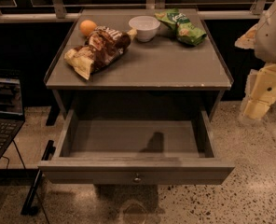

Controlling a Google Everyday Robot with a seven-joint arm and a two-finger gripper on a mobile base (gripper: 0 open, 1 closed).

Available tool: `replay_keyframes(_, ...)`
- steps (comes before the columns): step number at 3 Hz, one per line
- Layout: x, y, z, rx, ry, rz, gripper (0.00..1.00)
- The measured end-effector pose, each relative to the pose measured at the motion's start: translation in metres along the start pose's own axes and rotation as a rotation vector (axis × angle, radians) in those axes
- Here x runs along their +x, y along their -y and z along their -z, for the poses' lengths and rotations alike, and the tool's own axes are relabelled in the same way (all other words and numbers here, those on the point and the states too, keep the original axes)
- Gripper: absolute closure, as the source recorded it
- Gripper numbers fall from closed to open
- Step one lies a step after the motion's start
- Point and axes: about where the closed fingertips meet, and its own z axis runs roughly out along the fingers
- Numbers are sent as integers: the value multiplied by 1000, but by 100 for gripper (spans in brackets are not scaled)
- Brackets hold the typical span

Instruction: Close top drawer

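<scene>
The top drawer [175, 171] is a wide grey wooden drawer, pulled far out of the cabinet toward me. Its inside [128, 136] holds nothing and carries a dark shadow. A small round metal knob [137, 178] sits at the centre of the front panel. My gripper [261, 97] is pale yellow and white and hangs at the right edge of the view. It is to the right of the cabinet, well above drawer height, apart from the drawer and holding nothing that I can see.
The cabinet top [175, 64] carries a brown snack bag [98, 48], an orange [87, 27], a white bowl [144, 27] and a green chip bag [182, 26]. A laptop [3, 111] sits at the left, with a black stand leg [37, 181] on the speckled floor.
</scene>
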Motion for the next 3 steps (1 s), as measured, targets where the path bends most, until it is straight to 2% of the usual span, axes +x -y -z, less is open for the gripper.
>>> replay_keyframes(1, -1, 0, 2, 8, 1, 1, 0)
replay_keyframes(2, 2, -11, -8, 25, 57, -29, 0)
replay_keyframes(3, 13, -50, -47, 5, 189, -80, 0)
